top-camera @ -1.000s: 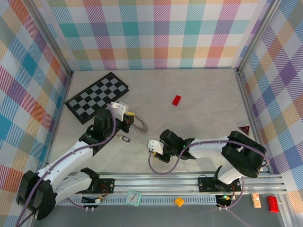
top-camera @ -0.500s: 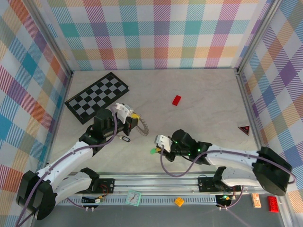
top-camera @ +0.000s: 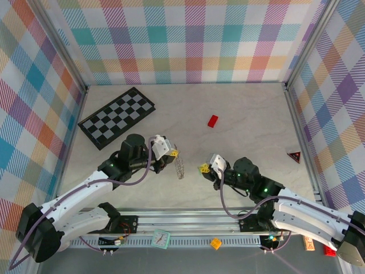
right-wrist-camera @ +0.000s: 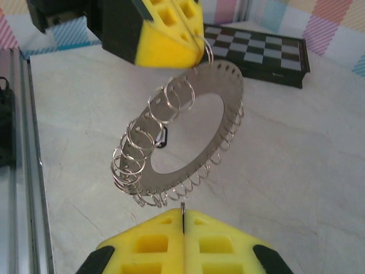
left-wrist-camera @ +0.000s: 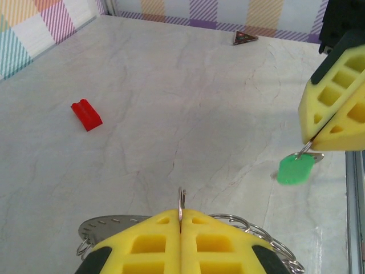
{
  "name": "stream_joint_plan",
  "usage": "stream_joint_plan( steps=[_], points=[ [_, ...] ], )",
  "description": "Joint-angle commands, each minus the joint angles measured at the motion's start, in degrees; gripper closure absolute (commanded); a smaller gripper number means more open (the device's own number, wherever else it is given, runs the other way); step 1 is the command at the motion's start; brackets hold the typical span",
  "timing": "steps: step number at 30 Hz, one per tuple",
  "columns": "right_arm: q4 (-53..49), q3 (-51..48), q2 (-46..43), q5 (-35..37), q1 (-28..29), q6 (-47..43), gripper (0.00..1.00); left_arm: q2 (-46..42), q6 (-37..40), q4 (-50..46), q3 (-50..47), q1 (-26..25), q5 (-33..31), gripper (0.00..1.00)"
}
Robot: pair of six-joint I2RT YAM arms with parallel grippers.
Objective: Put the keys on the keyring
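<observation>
The keyring [right-wrist-camera: 201, 130] is a flat silvery disc with a wide hole and many small wire loops round its rim. It hangs tilted above the table from my left gripper [top-camera: 174, 153], which is shut on one loop [left-wrist-camera: 181, 201]. My right gripper [top-camera: 203, 168] faces it from the right, shut on the metal end of the pale green-headed key [left-wrist-camera: 296, 169], whose head dangles below the yellow fingers [left-wrist-camera: 333, 108]. In the right wrist view a thin metal edge [right-wrist-camera: 182, 210] pokes from the shut pads just below the keyring's rim. The black-headed key [right-wrist-camera: 163, 137] lies on the table, seen through the ring's hole.
A black-and-grey chequerboard [top-camera: 117, 117] lies at the back left. A small red block [top-camera: 213, 120] sits mid-table and a dark triangle [top-camera: 294, 156] near the right wall. The aluminium rail [top-camera: 228, 220] runs along the near edge.
My left gripper has carried the keyring right. My right gripper has moved right and up with the green key, ending close to the keyring.
</observation>
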Motion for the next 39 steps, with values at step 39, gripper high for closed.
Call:
stream_joint_plan(
  steps=[39],
  points=[
    [10.1,8.4,16.1,0.1,-0.1,-3.6,1.00,9.2,6.0,-2.9,4.8,-2.6,11.9,1.00]
  ],
)
